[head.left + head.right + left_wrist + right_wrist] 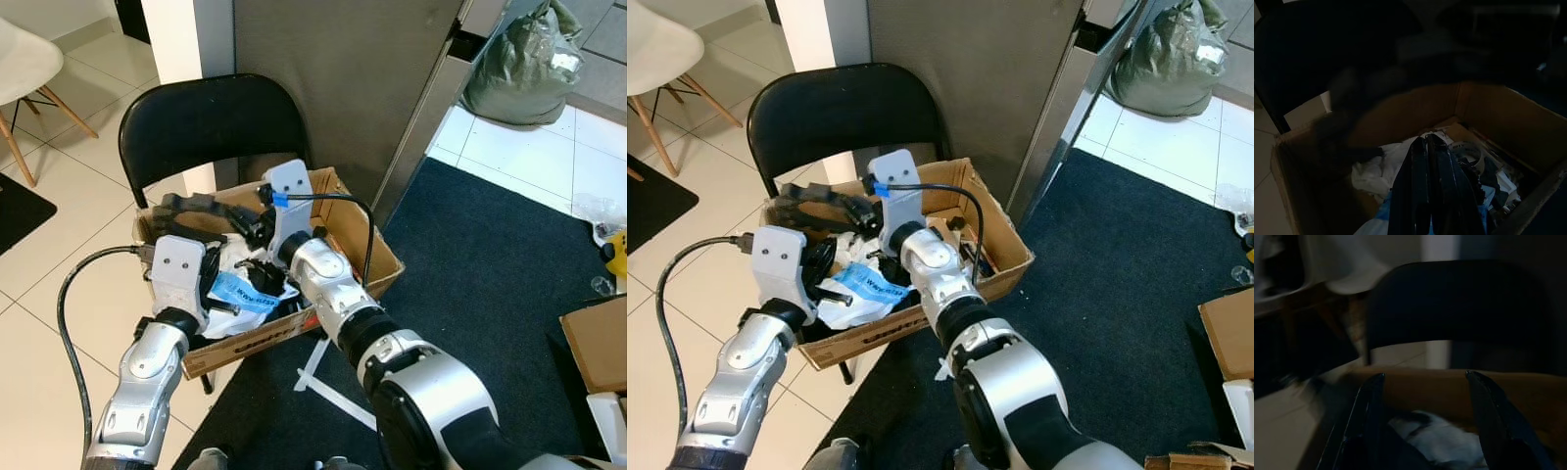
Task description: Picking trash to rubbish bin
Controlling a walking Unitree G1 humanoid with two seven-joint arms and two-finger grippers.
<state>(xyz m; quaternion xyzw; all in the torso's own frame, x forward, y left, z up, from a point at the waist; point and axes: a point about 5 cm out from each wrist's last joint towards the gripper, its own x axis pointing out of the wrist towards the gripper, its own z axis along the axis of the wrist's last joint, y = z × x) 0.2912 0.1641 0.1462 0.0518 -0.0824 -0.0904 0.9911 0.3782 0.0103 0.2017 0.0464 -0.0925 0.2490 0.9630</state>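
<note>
Bin: a cardboard box (377,257) is serving as the rubbish bin, sitting on the seat of a black folding chair (206,122); it is already holding white crumpled paper (854,305), a blue printed wrapper (865,285) and dark tangled items.

Key relation: both claws are hanging over the box's open top, so the trash is lying directly below them. The blue wrapper is lying between the two wrists, its long axis running roughly from the left arm toward the right arm.

Nearer arm: the left claw is sitting closer to the wrapper and white paper; the right claw is reaching further toward the back wall of the box.

Left claw (1431,147): its fingers are lying pressed together, side by side, pointing forward over the box, above the white paper. Nothing is visibly pinched between them.

Right claw (1422,382): its fingers are standing spread wide apart, with nothing between them; the far cardboard wall and the chair back are showing through the gap.

Judgement: the right claw is looking as if it is letting go over the box, though whether anything is falling cannot be told.
</note>
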